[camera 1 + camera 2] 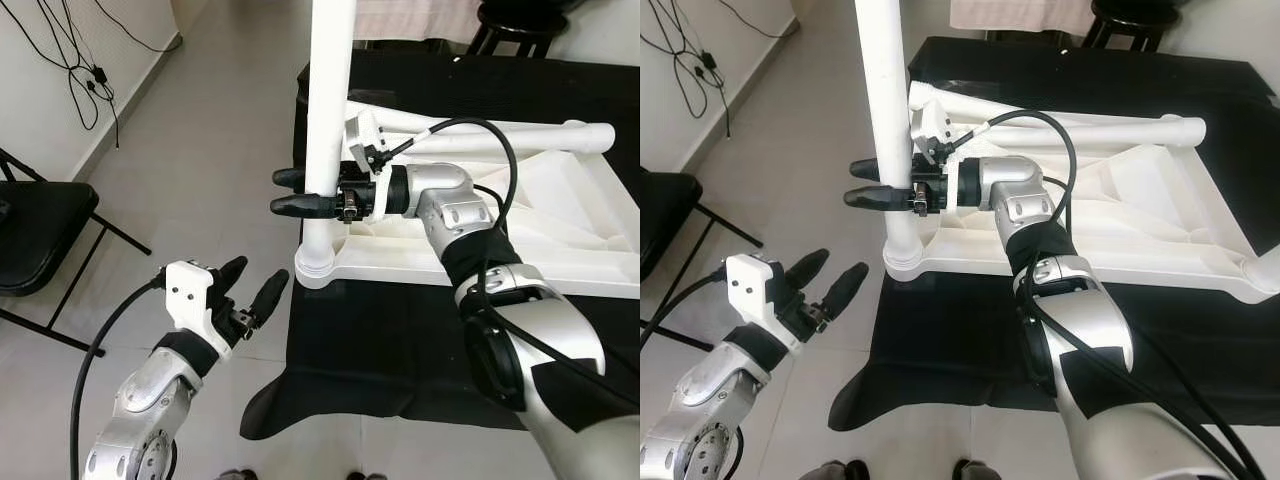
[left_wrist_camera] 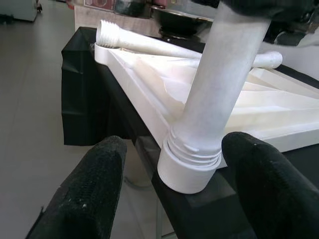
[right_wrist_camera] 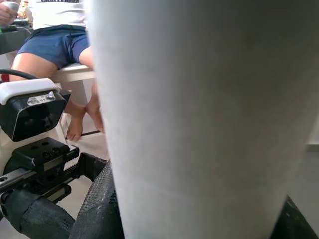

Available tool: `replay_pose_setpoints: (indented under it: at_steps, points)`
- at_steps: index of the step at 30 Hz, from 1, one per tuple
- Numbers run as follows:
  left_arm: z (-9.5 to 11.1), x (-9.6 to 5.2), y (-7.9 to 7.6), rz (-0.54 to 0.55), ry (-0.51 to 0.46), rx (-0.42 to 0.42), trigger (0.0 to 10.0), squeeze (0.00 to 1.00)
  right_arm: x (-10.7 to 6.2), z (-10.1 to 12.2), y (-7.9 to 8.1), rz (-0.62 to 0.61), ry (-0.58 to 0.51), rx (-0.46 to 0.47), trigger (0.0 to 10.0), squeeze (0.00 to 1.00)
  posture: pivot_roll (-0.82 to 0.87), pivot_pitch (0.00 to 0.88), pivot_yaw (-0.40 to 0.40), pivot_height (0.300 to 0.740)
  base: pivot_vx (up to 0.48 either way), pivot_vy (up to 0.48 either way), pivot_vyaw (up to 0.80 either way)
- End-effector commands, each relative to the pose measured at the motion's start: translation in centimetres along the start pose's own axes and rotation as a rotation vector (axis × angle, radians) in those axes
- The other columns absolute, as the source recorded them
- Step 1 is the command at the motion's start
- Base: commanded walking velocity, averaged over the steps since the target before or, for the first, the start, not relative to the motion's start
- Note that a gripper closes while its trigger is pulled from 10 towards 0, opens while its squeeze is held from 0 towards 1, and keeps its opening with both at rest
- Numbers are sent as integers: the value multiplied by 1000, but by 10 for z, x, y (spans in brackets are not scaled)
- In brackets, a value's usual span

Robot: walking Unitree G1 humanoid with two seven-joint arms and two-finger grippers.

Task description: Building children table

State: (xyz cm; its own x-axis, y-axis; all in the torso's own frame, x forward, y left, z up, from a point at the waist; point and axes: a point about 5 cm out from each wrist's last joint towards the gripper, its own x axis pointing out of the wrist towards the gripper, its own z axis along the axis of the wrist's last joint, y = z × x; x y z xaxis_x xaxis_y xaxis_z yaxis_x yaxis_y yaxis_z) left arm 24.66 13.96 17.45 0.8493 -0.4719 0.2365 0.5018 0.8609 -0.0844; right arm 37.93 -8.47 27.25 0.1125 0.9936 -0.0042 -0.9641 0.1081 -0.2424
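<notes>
A white table top (image 1: 560,230) lies upside down on a black cloth (image 1: 380,340) over a raised table. One white table leg (image 1: 330,80) stands upright in the corner socket (image 1: 318,265) nearest me. My right gripper (image 1: 288,192) is shut on this leg a little above the socket, one finger on each side. My left gripper (image 1: 255,278) hovers open over the floor just left of and below the socket, which sits between its two fingers (image 2: 84,199) in the left wrist view. A second white leg (image 1: 500,132) lies across the far side of the table top.
A black folding chair (image 1: 40,230) stands to the left by the wall, where cables (image 1: 80,70) hang. A dark stool (image 1: 520,25) stands behind the cloth. A seated person's legs (image 3: 55,45) appear in the right wrist view. Bare tile floor lies left of the cloth.
</notes>
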Motion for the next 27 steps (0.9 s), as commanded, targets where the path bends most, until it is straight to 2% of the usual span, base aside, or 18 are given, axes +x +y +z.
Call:
replay_pose_setpoints:
  at_steps: [1,3,6,7,8,9,10,11,12,13,14,15,18,20,23,24,26,27]
  points:
    - [-3,-3,2,5,27,-8,10000,0,-8,-7,0,-44,5,1,0,0,49,223,-50,740,0,0,0]
    - [-4,-1,6,6,28,-6,10000,0,-19,-13,4,-117,-50,36,0,0,22,200,-47,740,0,0,0]
    - [-4,-1,6,6,28,-6,10000,0,-19,-13,4,-117,-50,36,0,0,22,200,-47,740,0,0,0]
    - [-5,1,9,7,29,-4,10000,0,-20,-24,9,-209,-48,85,0,0,9,185,-45,740,0,0,0]
    - [-5,1,9,7,29,-4,10000,0,-20,-24,9,-209,-48,85,0,0,9,185,-45,740,0,0,0]
    - [-5,2,13,9,31,0,10000,0,-18,-49,14,-600,16,166,0,0,-12,167,-36,740,0,0,0]
    - [-5,2,13,9,31,0,10000,0,-18,-49,14,-600,16,166,0,0,-12,167,-36,740,0,0,0]
    - [-6,5,17,11,32,3,10000,0,-17,-74,37,-794,75,258,0,0,-19,150,-28,740,0,0,0]
    - [-6,5,17,11,32,3,10000,0,-17,-74,37,-794,75,258,0,0,-19,150,-28,740,0,0,0]
    - [-6,6,19,12,33,4,10000,0,-18,-87,54,-919,116,317,0,0,-19,150,-28,740,0,0,0]
    - [-6,6,19,12,33,4,10000,0,-18,-87,54,-919,116,317,0,0,-19,150,-28,740,0,0,0]
    - [-8,9,23,17,34,8,10000,0,-18,-95,60,-963,142,319,0,0,-31,104,-18,740,0,0,0]
    - [-10,11,25,22,36,12,10000,0,-14,-95,57,-921,139,294,0,0,-24,97,-30,740,0,0,0]
    - [-11,13,29,40,33,20,10000,0,-10,-89,42,-905,132,241,0,0,-20,85,-40,740,0,0,0]
    - [-12,14,31,56,29,27,10000,0,-9,-84,39,-907,132,230,0,0,-19,82,-41,740,0,0,0]
    - [-11,13,32,78,22,30,10000,0,-8,-81,37,-896,142,216,3765,0,-17,75,-41,740,0,0,0]
    - [-11,13,32,78,22,30,10000,0,-8,-81,37,-896,142,216,3765,0,-17,75,-41,740,0,0,0]
    - [-11,12,33,97,19,35,10000,0,-9,-79,34,-885,162,198,10000,0,-16,74,-37,740,0,0,0]
